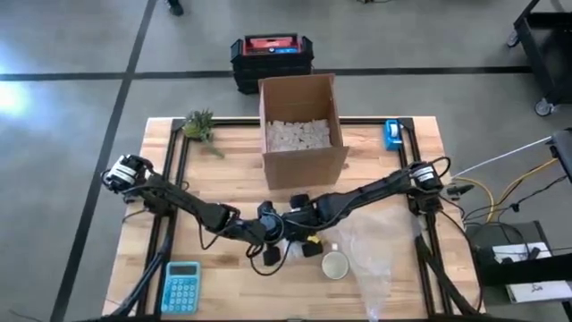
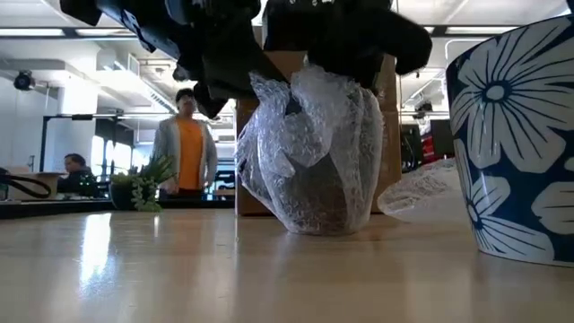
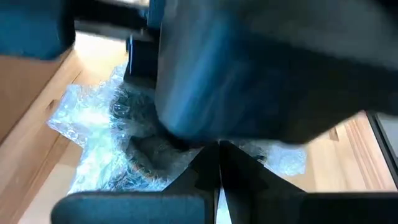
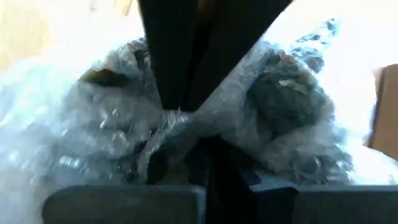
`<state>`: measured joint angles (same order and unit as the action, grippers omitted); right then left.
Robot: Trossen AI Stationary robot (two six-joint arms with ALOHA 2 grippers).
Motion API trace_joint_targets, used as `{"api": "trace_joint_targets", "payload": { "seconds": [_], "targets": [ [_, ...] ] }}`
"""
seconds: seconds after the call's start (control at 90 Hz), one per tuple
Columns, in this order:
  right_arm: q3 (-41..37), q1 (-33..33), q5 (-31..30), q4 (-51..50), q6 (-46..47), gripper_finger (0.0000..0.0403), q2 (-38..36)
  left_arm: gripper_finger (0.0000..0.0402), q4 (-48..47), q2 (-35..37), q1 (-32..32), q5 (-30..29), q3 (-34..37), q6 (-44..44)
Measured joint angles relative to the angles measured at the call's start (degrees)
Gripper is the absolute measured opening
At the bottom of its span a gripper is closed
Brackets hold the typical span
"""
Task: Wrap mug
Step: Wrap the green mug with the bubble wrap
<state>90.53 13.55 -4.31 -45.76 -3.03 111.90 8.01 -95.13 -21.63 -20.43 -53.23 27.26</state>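
Note:
A mug bundled in clear bubble wrap [image 2: 309,161] stands on its base on the wooden table, at the middle near the front; the arms hide most of it in the high view. My left gripper [image 1: 267,234] and my right gripper [image 1: 300,224] meet right over it, each shut on the gathered wrap at the bundle's top. A second, bare mug, blue with white flowers [image 1: 335,265] [image 2: 516,135], stands upright to the right of the bundle, near the front edge. My left gripper pinches the gathered bubble wrap at the top of the bundle [image 4: 176,115] between its two fingers [image 3: 208,168], which point down from above. The wrap fans out below the pinch, and the bundle rests on the table. My right gripper holds the bunched wrap at the bundle's top [image 4: 214,134], right beside the left gripper's pinch. It comes from above; its own fingers hide the place of contact. The wrap rises in a peak [image 2: 314,76] under it, and the bundle stands on the table.
An open cardboard box [image 1: 302,134] with white packing fill stands behind the bundle. Loose bubble wrap sheets [image 1: 375,255] lie at the front right. A blue calculator [image 1: 181,286] lies at the front left, with a small plant [image 1: 198,125] at the far left. People show in the room beyond.

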Motion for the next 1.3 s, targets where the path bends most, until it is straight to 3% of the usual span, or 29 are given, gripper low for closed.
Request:
{"api": "trace_joint_targets", "payload": {
  "seconds": [0.344, 0.889, 1.3],
  "targets": [
    [1.02, -0.34, -2.62, -1.96, -0.81, 0.0002, -7.54, 0.0001, 0.11, -0.02, 0.0, 0.09, 0.0, -0.01],
    [-0.04, -0.01, -5.23, -0.83, -1.21, 0.0002, 3.23, 0.0001, 0.15, -0.02, 0.0, 0.02, 0.0, 0.01],
    [1.22, 0.07, -3.23, -3.23, -1.61, 0.0002, -3.92, 0.0001, 0.16, -0.02, -0.02, 0.13, 0.0, -0.31]
  ]
}}
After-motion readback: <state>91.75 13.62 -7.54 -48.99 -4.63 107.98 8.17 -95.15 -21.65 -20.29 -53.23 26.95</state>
